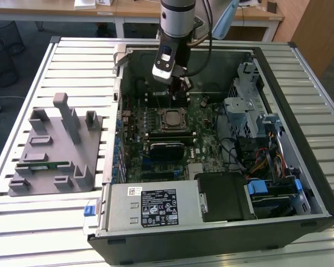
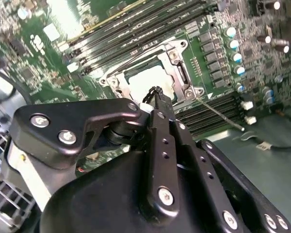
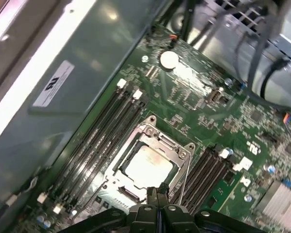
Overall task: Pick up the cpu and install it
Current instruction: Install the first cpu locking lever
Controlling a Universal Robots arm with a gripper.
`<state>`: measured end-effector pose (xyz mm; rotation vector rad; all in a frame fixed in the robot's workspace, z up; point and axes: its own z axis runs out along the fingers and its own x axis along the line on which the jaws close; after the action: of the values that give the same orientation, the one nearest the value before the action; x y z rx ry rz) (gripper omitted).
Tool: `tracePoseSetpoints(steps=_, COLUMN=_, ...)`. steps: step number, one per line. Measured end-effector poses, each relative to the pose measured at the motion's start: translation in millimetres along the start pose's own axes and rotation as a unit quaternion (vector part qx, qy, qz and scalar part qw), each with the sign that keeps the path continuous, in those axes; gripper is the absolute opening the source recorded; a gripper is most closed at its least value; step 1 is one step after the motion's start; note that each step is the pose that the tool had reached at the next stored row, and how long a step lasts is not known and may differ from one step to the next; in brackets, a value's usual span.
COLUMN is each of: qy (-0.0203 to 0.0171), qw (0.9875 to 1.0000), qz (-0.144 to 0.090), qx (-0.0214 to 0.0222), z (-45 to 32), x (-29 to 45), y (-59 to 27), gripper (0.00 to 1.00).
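— While the hand (image 1: 183, 89) hovers above the socket frame (image 1: 160, 120) in the exterior view, where is the cpu (image 1: 173, 118)?
— Lying flat inside that frame.
— Second wrist view?
— Pale silvery square cpu (image 2: 144, 79) inside the frame, just past fingertips (image 2: 158, 98) pressed together, gripping nothing.
— First wrist view?
— Cpu (image 3: 148, 166) square, no long axis, edges parallel to the frame's.

We can read nothing: the label (image 1: 159, 207) on the metal box (image 1: 120, 214), lower centre in the exterior view, and the case-wall sticker (image 3: 55, 83) are illegible.
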<state>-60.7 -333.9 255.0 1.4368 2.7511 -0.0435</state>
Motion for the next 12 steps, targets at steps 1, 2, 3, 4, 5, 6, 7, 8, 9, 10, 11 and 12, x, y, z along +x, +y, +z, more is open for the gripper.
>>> tracePoseSetpoints(steps=1, qy=-0.0001, qw=1.0, qz=-0.009, qx=-0.0004, z=0.2, x=0.0, y=0.0, gripper=0.11)
tracePoseSetpoints(steps=2, qy=-0.0001, qw=0.9998, qz=-0.018, qx=-0.0009, z=0.5, x=0.0, y=0.0, gripper=0.11)
tracePoseSetpoints(steps=3, qy=-0.0002, qw=0.9996, qz=-0.027, qx=-0.0013, z=0.7, x=0.0, y=0.0, gripper=0.11)
tracePoseSetpoints(steps=4, qy=-0.0003, qw=0.9993, qz=-0.036, qx=-0.0017, z=0.9, x=0.0, y=0.0, gripper=0.11)
tracePoseSetpoints(steps=5, qy=-0.0003, qw=0.999, qz=-0.046, qx=-0.0022, z=1.2, x=0.1, y=0.0, gripper=0.11)
tracePoseSetpoints(steps=6, qy=-0.0004, qw=0.9985, qz=-0.055, qx=-0.0027, z=1.6, x=0.1, y=0.0, gripper=0.11)
tracePoseSetpoints(steps=7, qy=-0.0004, qw=0.998, qz=-0.064, qx=-0.0031, z=1.9, x=0.1, y=0.0, gripper=0.11)
tracePoseSetpoints(steps=8, qy=-0.0005, qw=0.9973, qz=-0.073, qx=-0.0034, z=2.2, x=0.1, y=0.0, gripper=0.11)
tracePoseSetpoints(steps=9, qy=-0.0006, qw=0.9966, qz=-0.082, qx=-0.0039, z=2.5, x=0.1, y=0.0, gripper=0.11)
tracePoseSetpoints(steps=10, qy=-0.0007, qw=0.9959, qz=-0.091, qx=-0.0042, z=2.8, x=0.1, y=0.0, gripper=0.11)
tracePoseSetpoints(steps=11, qy=-0.0007, qw=0.995, qz=-0.1, qx=-0.0047, z=3.2, x=0.1, y=0.0, gripper=0.11)
tracePoseSetpoints(steps=12, qy=-0.0008, qw=0.9941, qz=-0.109, qx=-0.0051, z=3.5, x=0.2, y=0.0, gripper=0.11)
